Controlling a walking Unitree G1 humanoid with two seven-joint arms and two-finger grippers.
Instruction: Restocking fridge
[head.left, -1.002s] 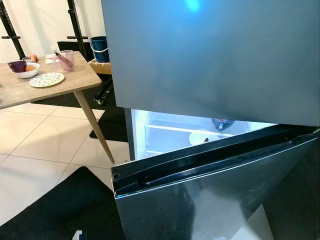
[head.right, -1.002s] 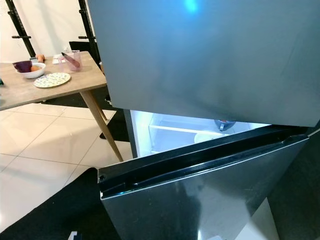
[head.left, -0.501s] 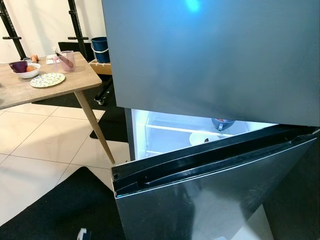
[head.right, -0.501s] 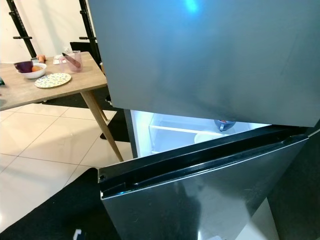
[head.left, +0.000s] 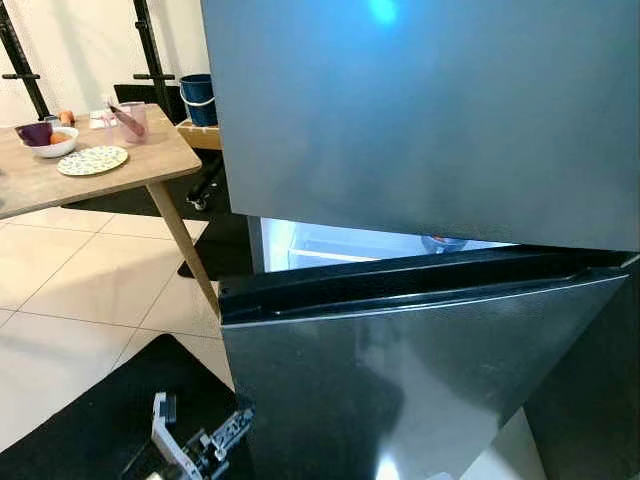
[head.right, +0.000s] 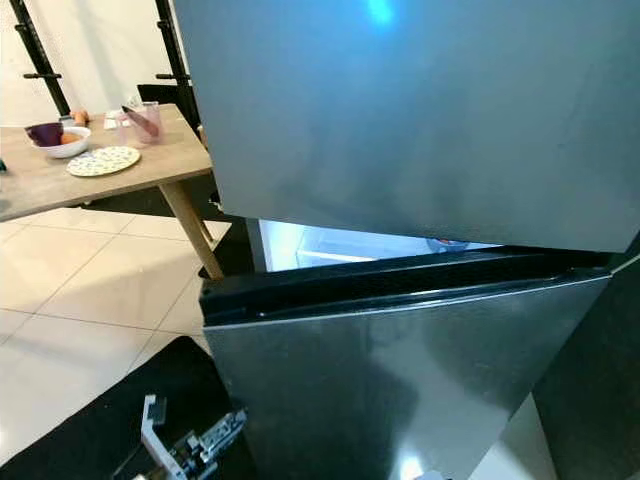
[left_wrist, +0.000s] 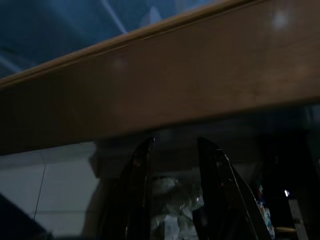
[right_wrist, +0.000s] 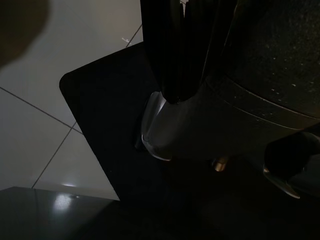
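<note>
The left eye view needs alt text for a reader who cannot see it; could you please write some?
A grey fridge's lower door stands ajar beneath the shut upper door, the lit interior showing through the gap. At left, a wooden table holds a patterned plate and white bowl; the left gripper sits low over a black mat.

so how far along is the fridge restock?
Done: a blue item already sits in the lit compartment. In hand: nothing. The left gripper is empty, jaws apart, with its arm low beside the lower door, which stands ajar. Left, probably: the bowl, plate and cup sit on the table.
</note>
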